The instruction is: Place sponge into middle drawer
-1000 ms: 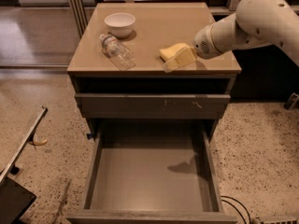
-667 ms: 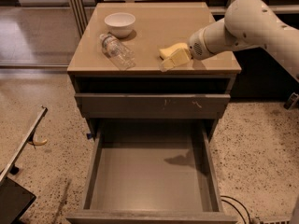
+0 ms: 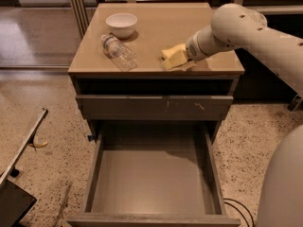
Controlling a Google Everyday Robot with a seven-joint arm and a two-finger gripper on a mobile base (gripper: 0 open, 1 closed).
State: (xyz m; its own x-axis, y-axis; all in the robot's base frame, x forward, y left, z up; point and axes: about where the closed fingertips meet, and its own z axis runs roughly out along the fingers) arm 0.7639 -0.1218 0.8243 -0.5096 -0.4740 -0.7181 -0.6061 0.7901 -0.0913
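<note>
The pale yellow sponge lies on the tan cabinet top, near its right front edge, and looks slightly tilted. My gripper is at the sponge's right side, touching or around it; my white wrist hides the contact. The middle drawer is pulled wide open below, its smooth grey floor bare. It sits well below and in front of the sponge.
A white bowl and a clear plastic bottle lying on its side sit on the left of the cabinet top. The grey drawer front with pale scratch marks is shut above the open drawer. A cable lies on the speckled floor at right.
My arm's upper part has swung left and lower over the cabinet top. The gripper end has stayed at the sponge, which has hardly moved.
</note>
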